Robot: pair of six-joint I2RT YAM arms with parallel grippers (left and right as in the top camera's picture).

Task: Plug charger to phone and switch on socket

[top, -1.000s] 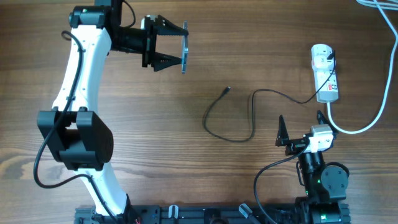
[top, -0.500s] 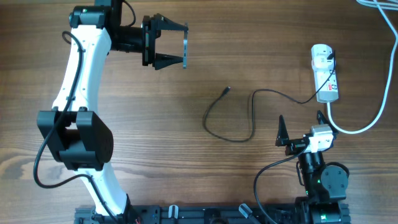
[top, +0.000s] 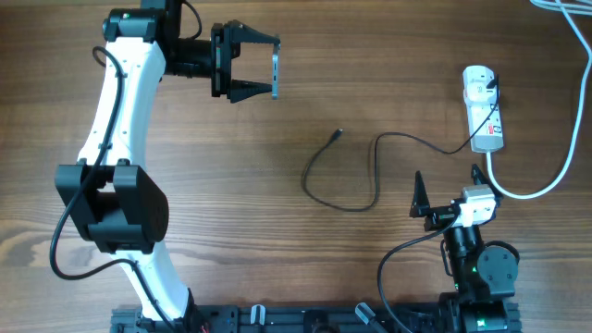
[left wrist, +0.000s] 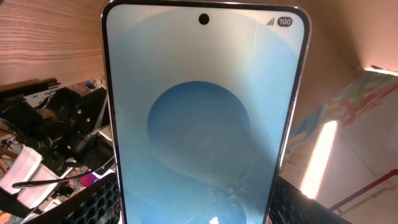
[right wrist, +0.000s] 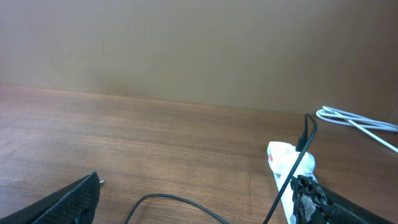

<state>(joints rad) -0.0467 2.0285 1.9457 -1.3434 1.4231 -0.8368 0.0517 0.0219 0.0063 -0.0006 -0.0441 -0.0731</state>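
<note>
**Phone aloft, connector tip waiting on the bench**

Gripping the phone [left wrist: 202, 124] across its width in the left end effector [top: 268, 67], raised above the bench [top: 388, 55], screen facing back toward the wrist; port end facing up. Lying loose ahead of that end effector and nearer the robot's base: the charger [top: 307, 178], its connector tip [top: 339, 135] angling ahead-right, away from the phone. Hanging wide open and empty: the right end effector [top: 447, 190], just short of the socket [top: 483, 111], tip well apart ahead-left. Judging the free right arm better placed for fetching it.
</note>
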